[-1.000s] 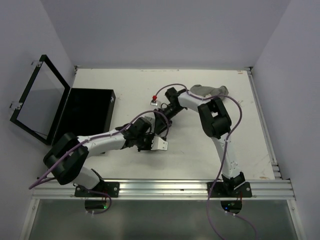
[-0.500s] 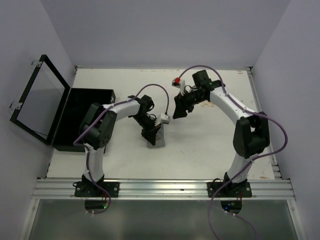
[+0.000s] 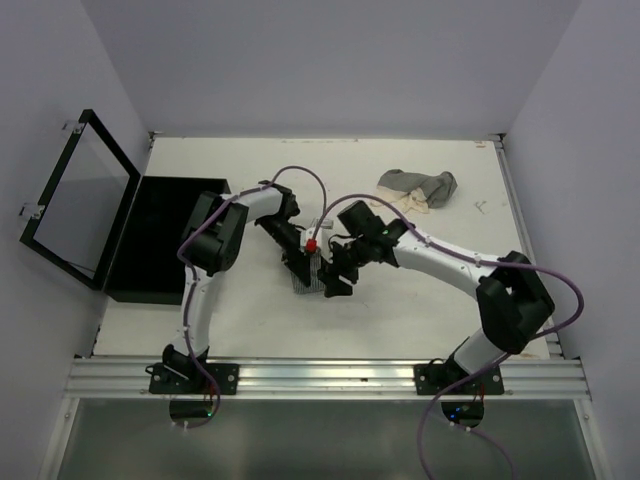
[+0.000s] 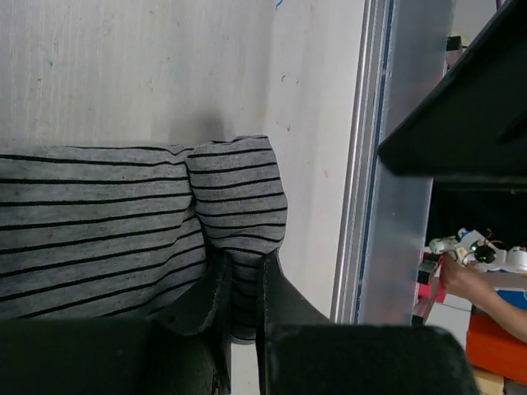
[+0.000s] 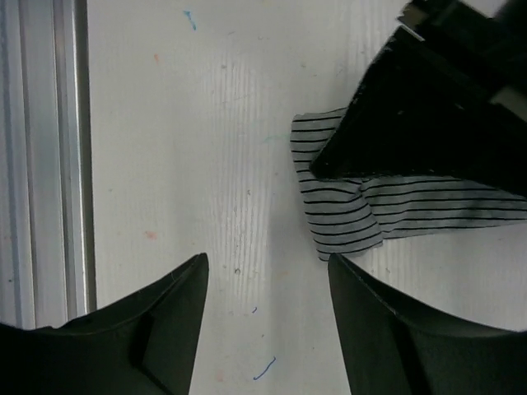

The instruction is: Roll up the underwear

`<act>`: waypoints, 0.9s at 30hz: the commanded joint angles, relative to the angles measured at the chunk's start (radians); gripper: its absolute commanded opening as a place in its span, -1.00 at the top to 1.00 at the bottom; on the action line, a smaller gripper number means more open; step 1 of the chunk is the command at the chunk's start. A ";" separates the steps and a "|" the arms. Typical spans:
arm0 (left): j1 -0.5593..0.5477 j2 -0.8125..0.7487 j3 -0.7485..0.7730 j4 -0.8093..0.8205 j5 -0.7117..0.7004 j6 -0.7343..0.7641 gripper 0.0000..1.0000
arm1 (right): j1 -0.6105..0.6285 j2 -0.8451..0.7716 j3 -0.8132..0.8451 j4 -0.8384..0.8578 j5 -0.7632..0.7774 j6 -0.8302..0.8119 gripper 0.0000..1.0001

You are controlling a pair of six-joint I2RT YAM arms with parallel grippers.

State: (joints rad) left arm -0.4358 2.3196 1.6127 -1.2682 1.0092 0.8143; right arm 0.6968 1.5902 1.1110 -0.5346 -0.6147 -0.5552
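the white table [image 3: 420, 310] carries a flat black hinged-lid box [image 3: 170, 235]. the left arm [image 3: 215, 228] is folded sharply; the right arm [image 3: 450, 262] stretches toward the box. far right of the box a crumpled heap of grey and cream cloth underwear [image 3: 418, 186] waits unrolled. nearer the box a grey black-striped cloth garment [image 4: 99, 222] lies mostly flat, so rolling looks barely begun. the left pincer [image 4: 244, 267] clamps its bunched edge; the right pincer [image 5: 268, 263] gapes, empty.

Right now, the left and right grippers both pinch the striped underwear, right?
Only the left gripper pinches the striped underwear. The right gripper is open beside it, clear of the cloth, as the right wrist view shows.
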 commanded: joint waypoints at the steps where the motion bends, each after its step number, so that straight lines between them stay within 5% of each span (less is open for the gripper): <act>1: 0.006 0.121 -0.011 0.136 -0.316 0.111 0.81 | 0.074 0.023 -0.052 0.211 0.119 -0.049 -0.29; 8: 0.009 0.124 -0.017 0.144 -0.334 0.118 0.77 | 0.138 0.114 -0.120 0.481 0.230 -0.075 -0.30; 14: 0.017 0.124 -0.034 0.151 -0.336 0.125 0.73 | 0.151 0.165 -0.165 0.507 0.219 -0.170 -0.25; 21: 0.028 0.045 -0.048 0.181 -0.302 0.117 0.62 | 0.161 0.234 -0.130 0.418 0.181 -0.204 0.96; 27: 0.087 -0.184 -0.062 0.277 -0.244 0.077 0.32 | 0.161 0.292 -0.028 0.199 0.095 -0.172 1.00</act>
State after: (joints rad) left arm -0.4026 2.2353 1.5555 -1.2316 0.9436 0.8333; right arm 0.8471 1.8290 1.0527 -0.1631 -0.4458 -0.7376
